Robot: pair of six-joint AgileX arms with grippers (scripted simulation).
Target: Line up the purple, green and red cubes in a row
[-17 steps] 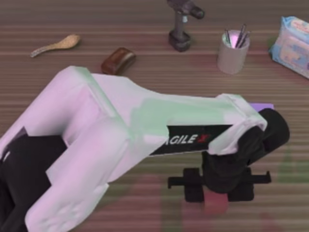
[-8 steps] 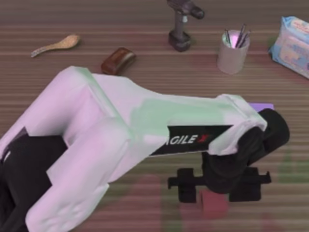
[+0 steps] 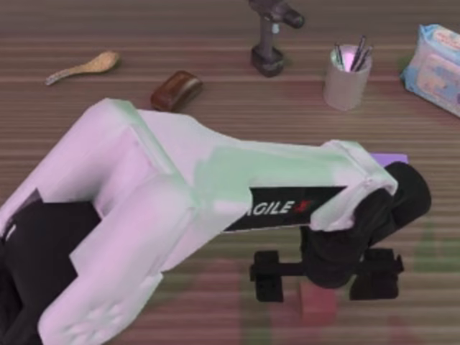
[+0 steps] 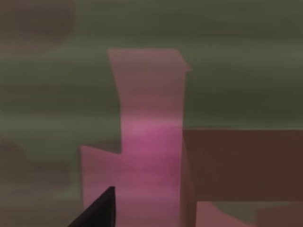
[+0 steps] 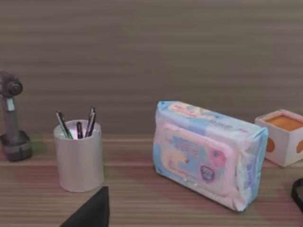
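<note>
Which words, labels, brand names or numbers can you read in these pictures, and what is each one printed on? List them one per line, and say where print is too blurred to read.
"AGILE X": on the black strip along the left arm, its first letter partly hidden in the top view.
Wet wipes pack: coloured print on its front label, too blurred to read in either view.
Nothing else carries readable text.

The striped wooden table [image 3: 215,115] carries a spoon [image 3: 80,67], brown block [image 3: 175,90], drill [image 3: 272,36] (upright), pen cup [image 3: 346,77] and wipes pack [image 3: 435,66].
</note>
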